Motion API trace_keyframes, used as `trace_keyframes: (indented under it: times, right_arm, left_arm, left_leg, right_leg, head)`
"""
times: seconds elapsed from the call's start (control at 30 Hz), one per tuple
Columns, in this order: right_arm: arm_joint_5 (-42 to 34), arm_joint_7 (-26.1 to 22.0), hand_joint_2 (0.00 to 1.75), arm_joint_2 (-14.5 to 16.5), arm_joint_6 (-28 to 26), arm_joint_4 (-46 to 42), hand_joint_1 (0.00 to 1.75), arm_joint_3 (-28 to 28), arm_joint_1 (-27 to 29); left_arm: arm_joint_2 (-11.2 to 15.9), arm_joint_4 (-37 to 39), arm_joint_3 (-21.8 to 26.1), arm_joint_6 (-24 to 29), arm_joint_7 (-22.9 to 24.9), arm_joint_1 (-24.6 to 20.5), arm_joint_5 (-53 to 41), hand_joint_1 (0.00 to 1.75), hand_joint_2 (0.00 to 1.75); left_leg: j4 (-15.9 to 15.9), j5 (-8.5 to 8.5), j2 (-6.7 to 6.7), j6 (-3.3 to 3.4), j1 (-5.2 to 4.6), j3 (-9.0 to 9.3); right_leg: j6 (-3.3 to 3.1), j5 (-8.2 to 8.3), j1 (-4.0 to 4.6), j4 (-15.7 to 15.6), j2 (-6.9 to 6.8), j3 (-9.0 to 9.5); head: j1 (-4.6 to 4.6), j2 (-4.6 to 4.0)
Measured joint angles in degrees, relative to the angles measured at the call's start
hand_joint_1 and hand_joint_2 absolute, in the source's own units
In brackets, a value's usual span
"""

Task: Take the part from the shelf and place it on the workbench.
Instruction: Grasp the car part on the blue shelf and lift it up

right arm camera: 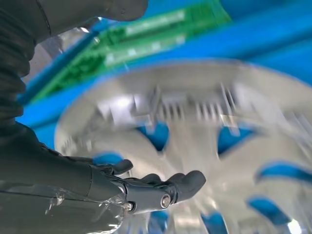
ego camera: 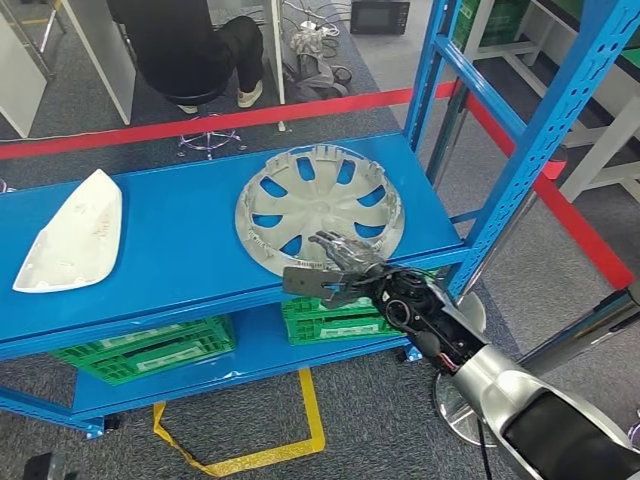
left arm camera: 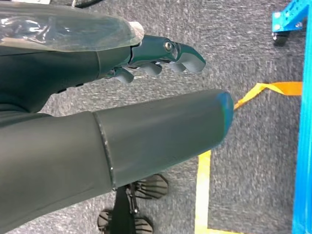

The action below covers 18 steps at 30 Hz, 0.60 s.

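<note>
A silver hubcap [ego camera: 320, 208] lies flat on the top board of the blue shelf [ego camera: 181, 260], near the board's right end and close to its front edge; blue shows through the cutouts between its spokes. The right hand [ego camera: 340, 262] reaches in from below right, over the near rim of the hubcap; its fingers [ego camera: 330, 243] stretch forward above the rim, spread and holding nothing, and its thumb [ego camera: 302, 281] juts toward the shelf's front edge; whether the fingertips touch the hubcap I cannot tell. In the right wrist view the hubcap [right arm camera: 206, 131] is blurred and close, with the dark fingers [right arm camera: 184, 183] extended in front of it, apart and empty. Left of the hubcap, well apart from it on the same board, lies a white shell-like part [ego camera: 73, 236]. Under the hubcap, on the lower board, stand green crates [ego camera: 332, 318]; yellow tape [ego camera: 260, 452] marks the grey carpet below. Behind the shelf runs a red barrier belt above the floor; beyond it a person in black [ego camera: 189, 45] sits on a stool. The left hand [left arm camera: 162, 53] hangs over the carpet, its fingers loosely extended with nothing in them.
</note>
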Motion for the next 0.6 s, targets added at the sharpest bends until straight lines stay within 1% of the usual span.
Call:
trace_keyframes:
  times: [0.13, 0.27, 0.4, 0.6]
  right_arm:
    - [0.65, 1.17, 1.75, -0.51, 1.68, -1.15, 0.00, 0.26, 1.23]
    - [1.61, 1.86, 1.75, -1.65, 5.07, -2.88, 0.00, 0.42, 0.81]
    - [2.10, 1.42, 1.75, -3.28, 8.57, -4.48, 0.00, 0.55, -0.47]
    - [2.42, 1.37, 1.75, -6.62, 10.54, -6.47, 0.00, 1.10, -1.49]
  left_arm:
    - [0.24, 0.02, 0.01, -0.06, 0.11, 0.41, -0.01, 0.00, 0.00]
    - [0.22, 0.05, 0.01, -0.06, 0.28, 0.54, 0.20, 0.00, 0.00]
    - [0.15, 0.07, 0.03, -0.04, 0.52, 0.57, 0.66, 0.00, 0.00]
    - [-0.18, 0.08, 0.03, -0.04, 0.55, 0.45, 0.55, 0.00, 0.00]
  left_leg:
    - [0.00, -0.03, 0.03, -0.04, 0.00, 0.00]
    - [0.00, -0.03, 0.03, -0.04, 0.00, 0.01]
    - [0.01, -0.02, 0.03, -0.04, 0.00, 0.03]
    - [0.02, -0.02, 0.03, -0.04, -0.01, 0.05]
  right_leg:
    - [0.00, 0.00, 0.00, 0.00, 0.02, 0.00]
    - [-0.01, 0.00, 0.00, 0.00, 0.02, -0.02]
    - [-0.01, 0.02, 0.00, 0.00, 0.02, -0.01]
    - [-0.01, 0.03, -0.01, -0.01, 0.03, 0.02]
  head:
    - [-0.01, 0.00]
    - [-0.01, 0.00]
    - [-0.02, 0.00]
    - [-0.04, 0.00]
